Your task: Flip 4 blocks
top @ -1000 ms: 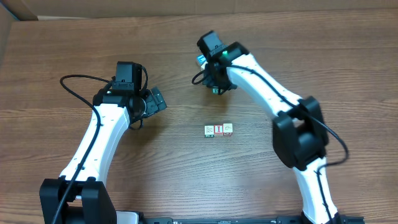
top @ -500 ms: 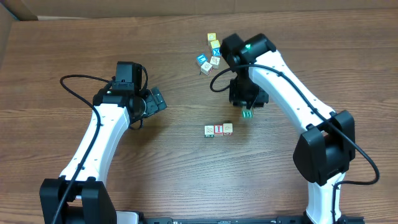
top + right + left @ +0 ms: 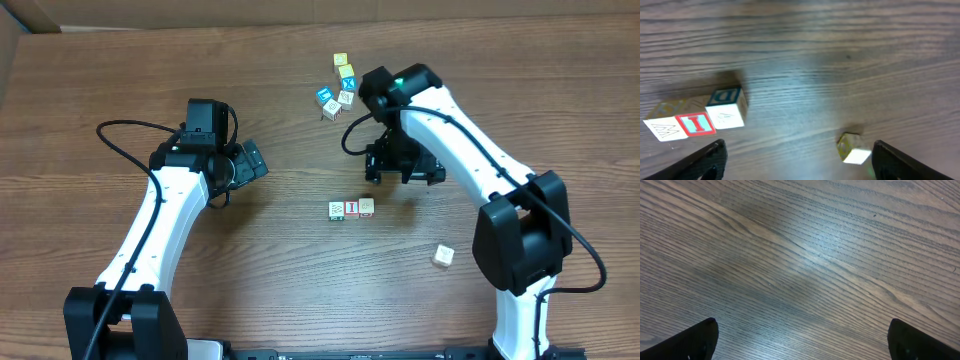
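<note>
Nearest, one little block [image 3: 443, 255] lies alone, to the right. Farther, three blocks [image 3: 350, 208] sit touching in a row. My right gripper [image 3: 799, 150] hangs near them, wide open, holding nothing. I think blocks are light, hard and smooth; pinch two flat sides.

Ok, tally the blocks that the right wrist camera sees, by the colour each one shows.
Red-lettered block: 1
Blue-lettered block: 1
Yellowish blocks: 2, one at the row's end and one lying apart
Total: 4
</note>
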